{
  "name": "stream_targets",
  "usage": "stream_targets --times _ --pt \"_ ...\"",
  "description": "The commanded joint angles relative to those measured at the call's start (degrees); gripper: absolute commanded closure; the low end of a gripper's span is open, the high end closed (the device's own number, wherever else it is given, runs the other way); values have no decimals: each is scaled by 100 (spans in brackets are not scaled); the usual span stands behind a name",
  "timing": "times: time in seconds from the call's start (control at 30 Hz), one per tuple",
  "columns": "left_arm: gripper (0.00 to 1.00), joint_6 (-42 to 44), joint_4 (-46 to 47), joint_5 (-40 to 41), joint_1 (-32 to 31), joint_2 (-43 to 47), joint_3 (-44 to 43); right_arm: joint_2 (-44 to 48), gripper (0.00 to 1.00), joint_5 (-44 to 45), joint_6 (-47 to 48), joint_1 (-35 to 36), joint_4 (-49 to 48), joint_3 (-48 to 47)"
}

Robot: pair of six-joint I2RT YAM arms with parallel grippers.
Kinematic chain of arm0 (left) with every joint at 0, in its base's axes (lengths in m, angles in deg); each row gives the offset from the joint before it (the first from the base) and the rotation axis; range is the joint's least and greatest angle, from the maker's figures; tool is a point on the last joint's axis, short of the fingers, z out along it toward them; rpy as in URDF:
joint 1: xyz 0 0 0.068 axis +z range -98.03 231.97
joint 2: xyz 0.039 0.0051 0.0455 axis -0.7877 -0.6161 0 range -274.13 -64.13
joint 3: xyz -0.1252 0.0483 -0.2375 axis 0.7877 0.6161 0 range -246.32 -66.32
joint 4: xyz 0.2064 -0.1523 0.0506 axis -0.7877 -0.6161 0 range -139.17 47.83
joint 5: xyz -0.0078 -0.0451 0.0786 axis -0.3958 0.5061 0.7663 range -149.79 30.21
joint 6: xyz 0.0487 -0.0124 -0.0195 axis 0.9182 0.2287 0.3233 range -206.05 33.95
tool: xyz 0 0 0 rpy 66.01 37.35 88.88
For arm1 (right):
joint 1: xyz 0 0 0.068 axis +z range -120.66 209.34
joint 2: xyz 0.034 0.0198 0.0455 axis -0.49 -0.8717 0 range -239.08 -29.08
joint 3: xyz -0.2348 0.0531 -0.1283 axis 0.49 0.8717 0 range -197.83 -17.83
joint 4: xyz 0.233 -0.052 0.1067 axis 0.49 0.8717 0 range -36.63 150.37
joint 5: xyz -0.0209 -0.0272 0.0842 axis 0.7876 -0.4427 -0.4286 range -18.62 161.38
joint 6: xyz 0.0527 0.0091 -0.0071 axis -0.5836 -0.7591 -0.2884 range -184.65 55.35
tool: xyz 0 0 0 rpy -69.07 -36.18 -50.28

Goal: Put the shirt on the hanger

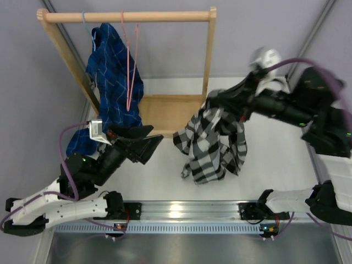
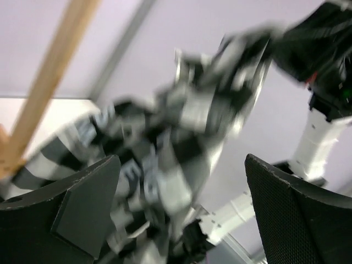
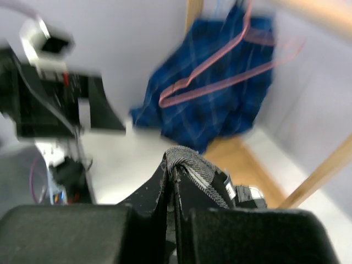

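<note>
right gripper [image 1: 213,105] pinching shirt [image 1: 212,144], which hangs down; hanger [image 1: 130,66] upright on rail [image 1: 126,16] to shirt's far-left; left gripper [image 1: 147,144] wide open, nearer hanger

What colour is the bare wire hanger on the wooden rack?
The hanger is salmon pink; the top external view shows it best.

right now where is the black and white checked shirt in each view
top external: checked shirt hangs centre-right from the right gripper
left wrist: blurred, centre
right wrist: pinched fold, lower centre
shared landmark: wooden rack
</note>
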Motion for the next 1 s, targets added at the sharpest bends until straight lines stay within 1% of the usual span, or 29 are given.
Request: stream_targets --times 0.0,0.03,0.07,0.1,0.13,0.17,0.2,0.23,0.27,0.3,0.33,0.37,0.4,0.43,0.47,0.5,0.53,0.57,0.6,0.63,0.7,0.73,0.8,0.83,0.87,0.9,0.93,0.97 --pt "2 374 -788 1010 -12 -120 -60 -129 100 -100 348 214 1245 2160" --pt "2 374 -902 1230 -12 -286 -130 55 100 -205 339 257 975 2595" --pt "2 452 -1007 1267 -12 -418 -218 492 100 -250 321 415 833 2956" --pt "2 505 -1269 1302 -12 -602 -471 758 100 -215 278 486 683 3621" --pt "2 549 -1420 1337 -12 -1004 -622 1021 100 -189 138 530 403 3924" --pt "2 619 -1561 1329 -4 -1217 -763 1564 100 -180 41 548 261 4179" --pt "2 655 -1684 1268 5 -1437 -912 1839 100 -171 -47 574 156 4677" --pt "2 672 -1859 1198 31 -1657 -1166 2085 100 -136 -231 574 59 4935" --pt "2 551 -1957 1040 84 -2068 -1281 2557 100 -110 -302 583 -108 5155" --pt "2 489 -2018 821 302 -2263 -1378 2754 100 -136 -477 574 -170 5575" --pt "2 410 -2054 497 530 -2448 -1510 2912 100 -180 -566 574 -232 5779" --pt "2 139 -2046 24 811 -2624 -1528 3192 100 -293 -706 574 -302 5946" --pt "2 -11 -1950 -1251 1510 -2939 -1520 3317 100 -303 -759 574 -320 6209" --pt "2 -100 -1775 -1864 1778 -3072 -1468 3431 100 -303 -882 574 -329 6325" --pt "2 -40 -1321 -2419 1911 -3196 -1363 3632 100 -442 -909 574 -346 6413" --pt "2 100 -1046 -3346 1947 -3388 -1327 3721 100 -522 -944 574 -407 6571" --pt "2 258 -704 -3956 1948 -3495 -1266 3818 100 -662 -1014 574 -434 6642" --pt "2 329 -126 -4484 1948 -3591 -1230 3932 100 -733 -1032 574 -426 6695" --pt "2 391 53 -5290 1939 -3810 -1265 3977 100 -803 -1024 574 -408 6782" --pt "2 478 160 -5620 1939 -3917 -1326 4012 100 -934 -1006 574 -399 6809" --pt "2 952 265 -6035 1939 -4058 -1432 4135 100 -1163 -971 574 -399 6923" --pt "2 1302 257 -6454 1939 -4215 -1475 4179 100 -1434 -936 574 -460 6967" --pt "2 1647 91 -6913 1939 -4435 -1625 4337 100 -1638 -927 574 -557 7082" --pt "2 1970 -31 -7281 1939 -4715 -1704 4372 100 -1743 -901 574 -636 7117" --pt "2 2095 -181 -7424 1947 -4883 -1800 4442 100 -1744 -900 574 -663 7135" --pt "2 2253 -556 -7538 1948 -5050 -2010 4452 100 -1762 -883 574 -663 7135" --pt "2 2498 -691 -7818 1948 -5391 -2099 4469 100 -1901 -831 574 -680 7126" --pt "2 2605 -805 -7943 1948 -5551 -2169 4469 100 -1990 -804 574 -707 7117"
